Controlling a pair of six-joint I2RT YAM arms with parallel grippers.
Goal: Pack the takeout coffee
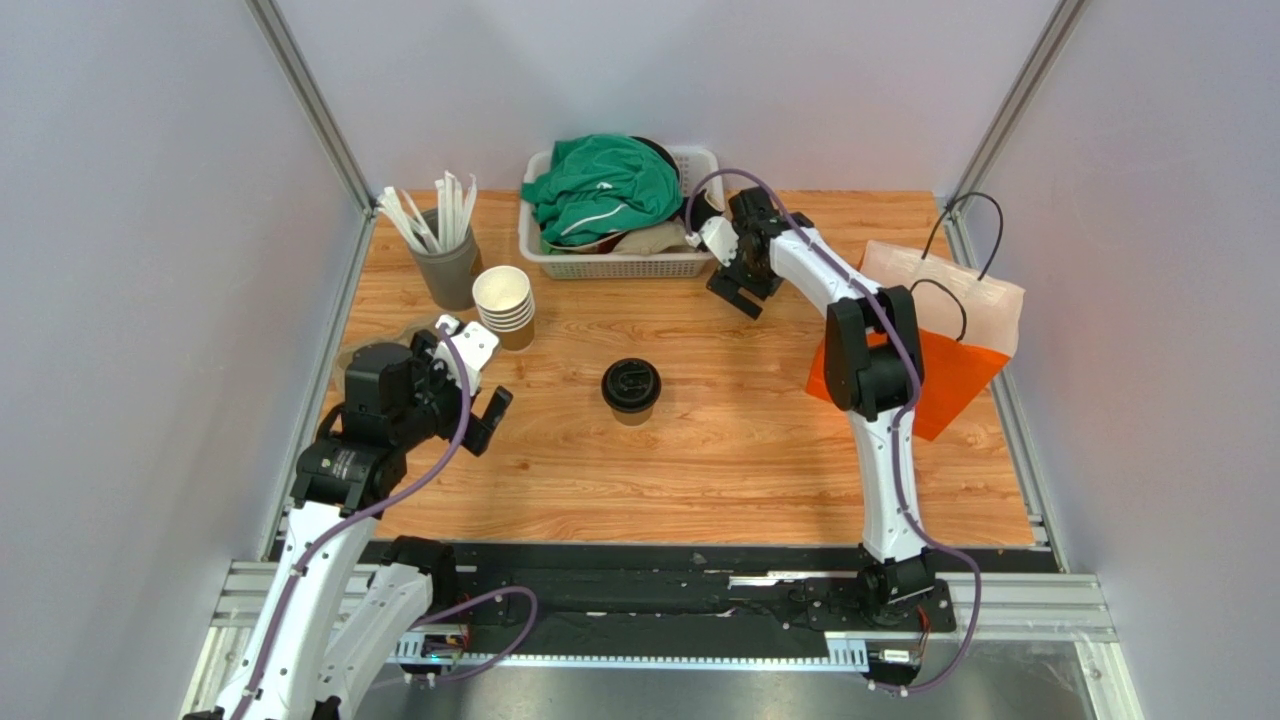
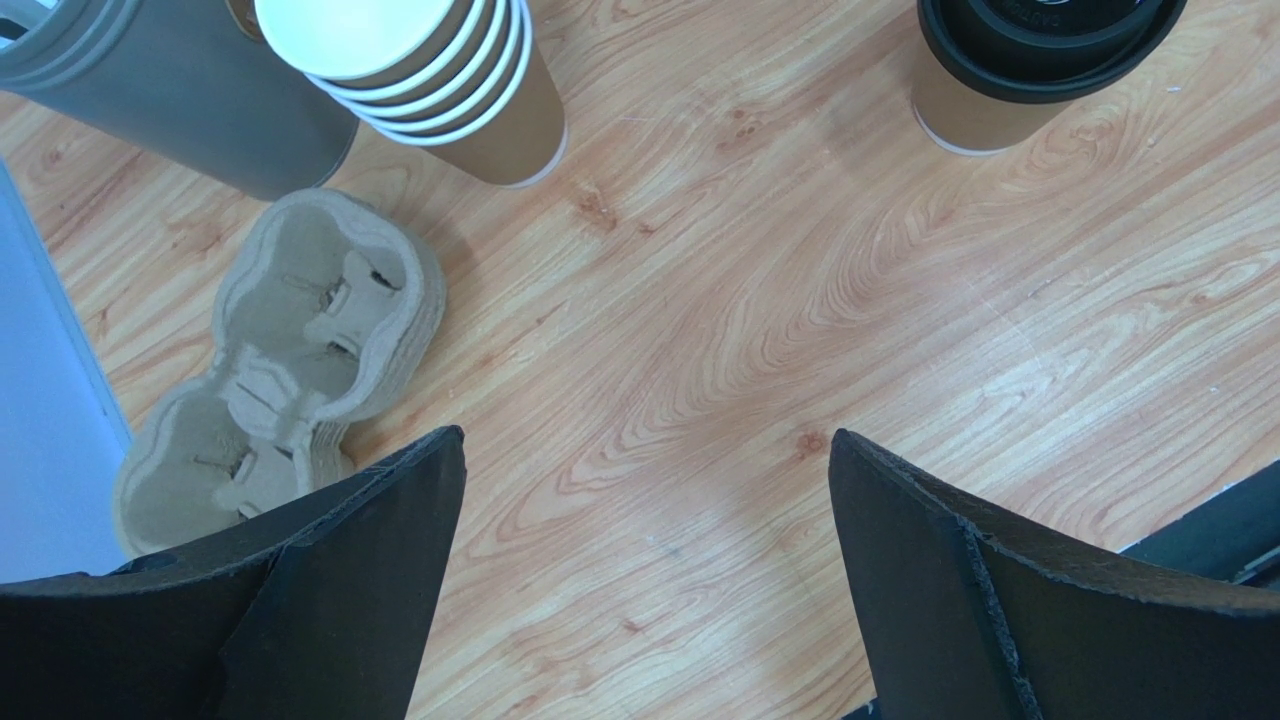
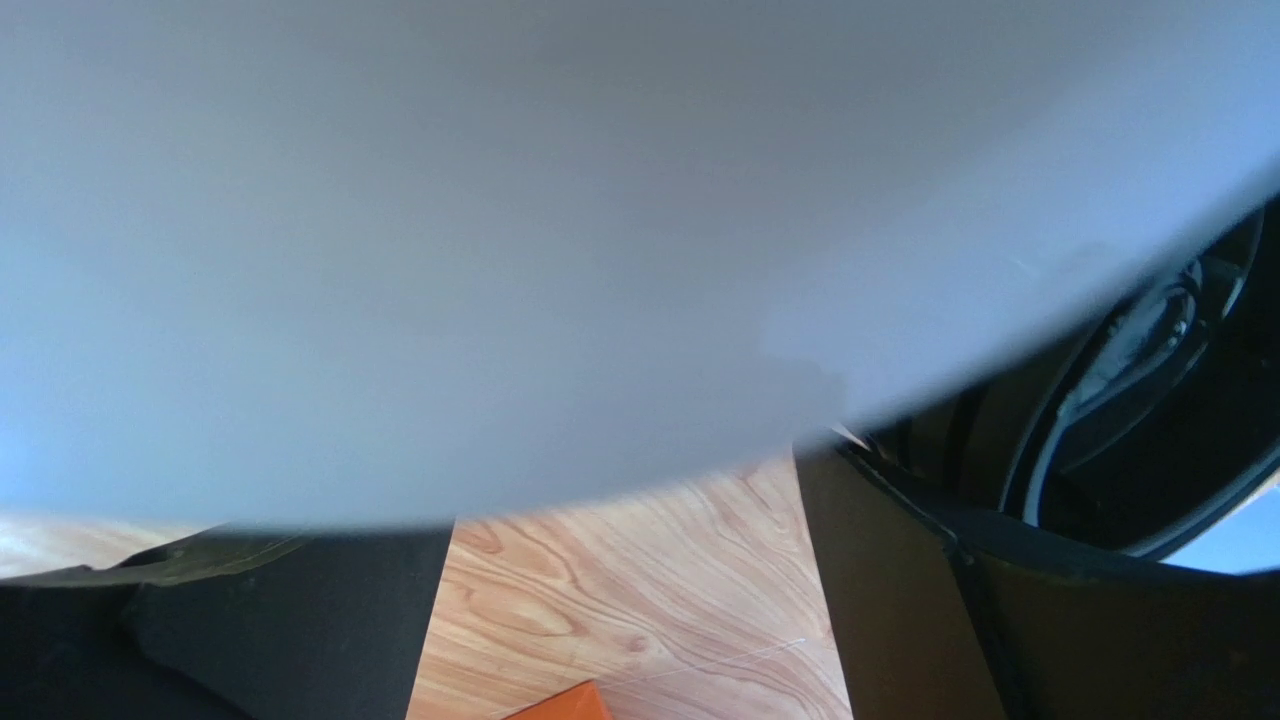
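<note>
The takeout coffee [image 1: 631, 387], a brown paper cup with a black lid, stands upright at the middle of the wooden table. In the left wrist view the coffee [image 2: 1037, 60] is at the top right edge. My left gripper [image 1: 478, 378] hovers to the left of it, apart from it. Its fingers are open with only bare wood between them [image 2: 646, 443]. My right gripper [image 1: 744, 288] is far back beside the basket, open, and nothing sits between its fingers [image 3: 624, 518]. An orange and white paper bag [image 1: 939, 342] lies at the right; its orange corner [image 3: 564, 702] shows in the right wrist view.
A stack of lidless cups [image 1: 504, 305] [image 2: 451, 75] and a grey holder with stirrers [image 1: 446, 258] stand back left. Pulp cup carriers [image 2: 286, 360] lie under my left arm. A white basket [image 1: 544, 258] holds green cloth. A blurred grey surface [image 3: 601, 225] fills most of the right wrist view.
</note>
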